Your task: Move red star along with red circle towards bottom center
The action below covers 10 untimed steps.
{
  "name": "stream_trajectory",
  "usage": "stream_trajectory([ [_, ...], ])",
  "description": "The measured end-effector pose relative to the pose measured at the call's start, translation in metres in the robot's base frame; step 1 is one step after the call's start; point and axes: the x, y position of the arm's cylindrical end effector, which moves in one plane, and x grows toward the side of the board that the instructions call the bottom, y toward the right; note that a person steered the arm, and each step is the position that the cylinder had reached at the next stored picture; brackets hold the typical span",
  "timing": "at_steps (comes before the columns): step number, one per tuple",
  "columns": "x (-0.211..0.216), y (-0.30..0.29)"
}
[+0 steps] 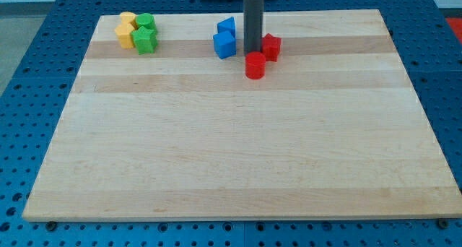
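My tip (253, 53) sits at the view's top centre of the wooden board (231, 146), touching or just above the red circle (255, 65), with the red star (271, 46) just beside the rod on the view's right. Two blue blocks (225, 39), shapes unclear, stand just left of the rod. At the view's top left, well apart, two yellow blocks (125, 29) and two green blocks (145, 33) cluster together, touching.

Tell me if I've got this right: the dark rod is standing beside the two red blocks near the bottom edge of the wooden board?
Not quite. In the camera view, my tip is beside the red circle and red star, but near the board's top edge, not the bottom.
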Motion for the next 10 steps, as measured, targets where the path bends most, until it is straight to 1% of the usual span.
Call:
stream_trajectory([
  [2,0.065,0.01],
  [3,0.066,0.021],
  [4,0.063,0.069],
  [5,0.041,0.098],
  [6,0.001,0.107],
  [7,-0.042,0.101],
  [8,-0.075,0.066],
  [9,-0.076,0.036],
  [10,-0.062,0.035],
])
